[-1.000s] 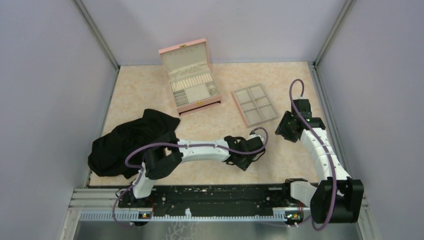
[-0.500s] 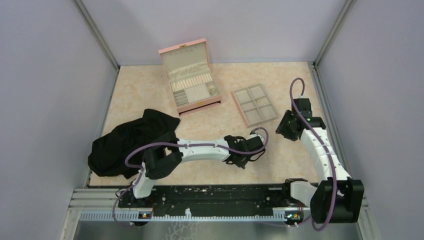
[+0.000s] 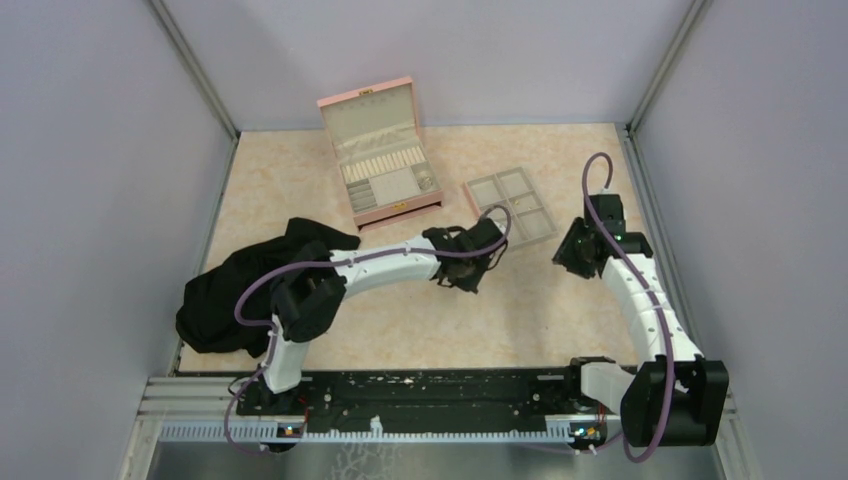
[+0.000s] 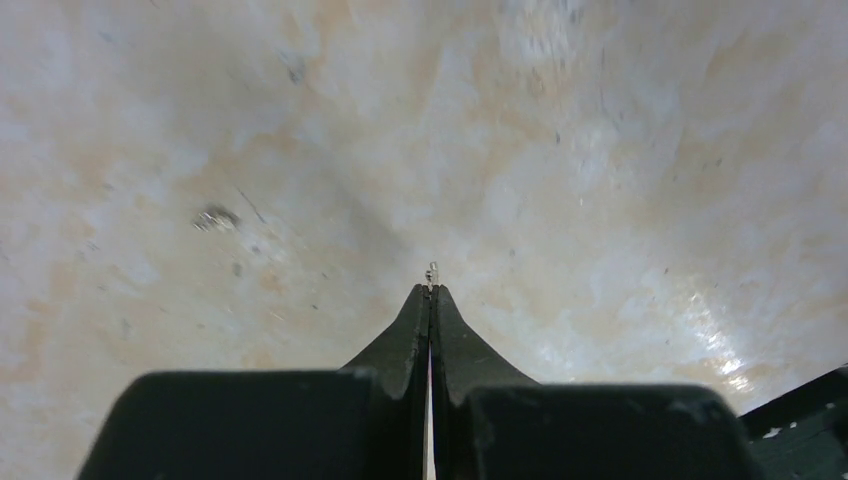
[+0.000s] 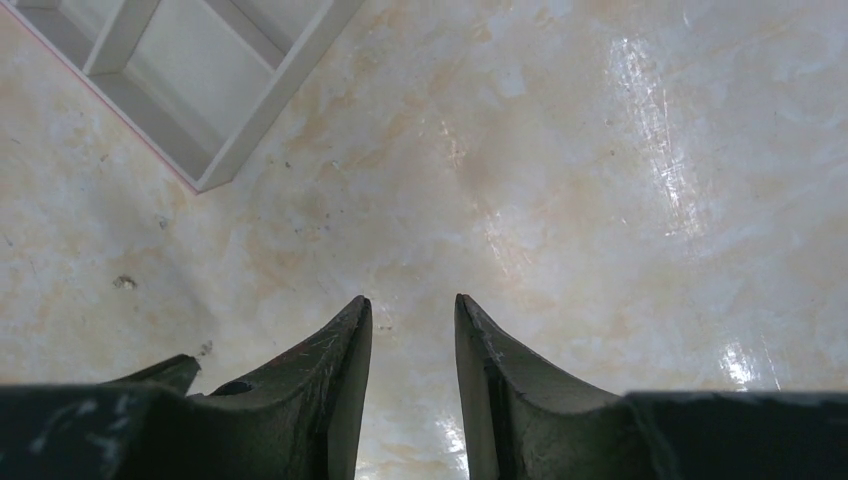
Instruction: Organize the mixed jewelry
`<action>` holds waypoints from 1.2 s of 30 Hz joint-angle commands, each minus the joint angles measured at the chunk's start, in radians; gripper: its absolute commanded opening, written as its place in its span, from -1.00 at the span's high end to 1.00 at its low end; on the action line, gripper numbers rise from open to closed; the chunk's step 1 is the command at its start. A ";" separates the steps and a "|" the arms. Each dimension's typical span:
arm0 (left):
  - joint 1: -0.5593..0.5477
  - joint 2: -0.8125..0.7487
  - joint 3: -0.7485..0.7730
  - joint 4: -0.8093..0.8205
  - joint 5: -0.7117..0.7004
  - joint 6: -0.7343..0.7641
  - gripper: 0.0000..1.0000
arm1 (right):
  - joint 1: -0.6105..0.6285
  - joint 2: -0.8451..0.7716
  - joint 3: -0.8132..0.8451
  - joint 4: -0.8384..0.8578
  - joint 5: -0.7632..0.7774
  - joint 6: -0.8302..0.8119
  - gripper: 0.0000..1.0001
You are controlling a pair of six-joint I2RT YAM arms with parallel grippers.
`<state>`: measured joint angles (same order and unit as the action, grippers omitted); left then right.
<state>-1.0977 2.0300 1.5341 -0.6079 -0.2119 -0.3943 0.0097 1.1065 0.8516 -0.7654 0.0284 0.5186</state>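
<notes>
1. Compared with a second ago, finds the black two-finger left gripper [image 3: 463, 278] swung away from the arm bases and now just off the near-left corner of the flat pink-rimmed six-compartment tray [image 3: 532, 222]; leaves the right arm almost where it was.
2. Pinches a tiny silvery metal jewelry piece [image 4: 432, 270] at the very tips, jaws pressed together, above the bare marbled table [image 4: 650, 150].
3. Puts the tray farther out and to the right of the held piece in the top view; shows no tray in the left wrist view, so not yet over any compartment.
4. Cannot tell the piece's long axis: too small.
5. Keeps the black two-finger right gripper [image 5: 412, 310] off the tray's near-right side, jaws narrowly parted, nothing between them.
6. Probably calls for a short carry outward and rightward until the tips stand over a compartment, then a release.
</notes>
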 commanded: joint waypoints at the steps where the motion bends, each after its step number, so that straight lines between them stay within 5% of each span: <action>1: 0.084 -0.048 0.117 0.013 0.076 0.060 1.00 | -0.006 0.001 0.071 0.036 0.015 0.026 0.28; 15: 0.255 0.188 0.525 0.101 0.186 0.175 1.00 | -0.006 0.031 0.119 0.020 0.067 0.060 0.28; 36: 0.315 0.425 0.625 0.338 0.273 0.175 0.99 | -0.005 0.124 0.169 -0.023 0.077 0.036 0.30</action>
<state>-0.7883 2.4229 2.1128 -0.3313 0.0456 -0.2325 0.0097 1.2209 0.9657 -0.7948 0.0967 0.5678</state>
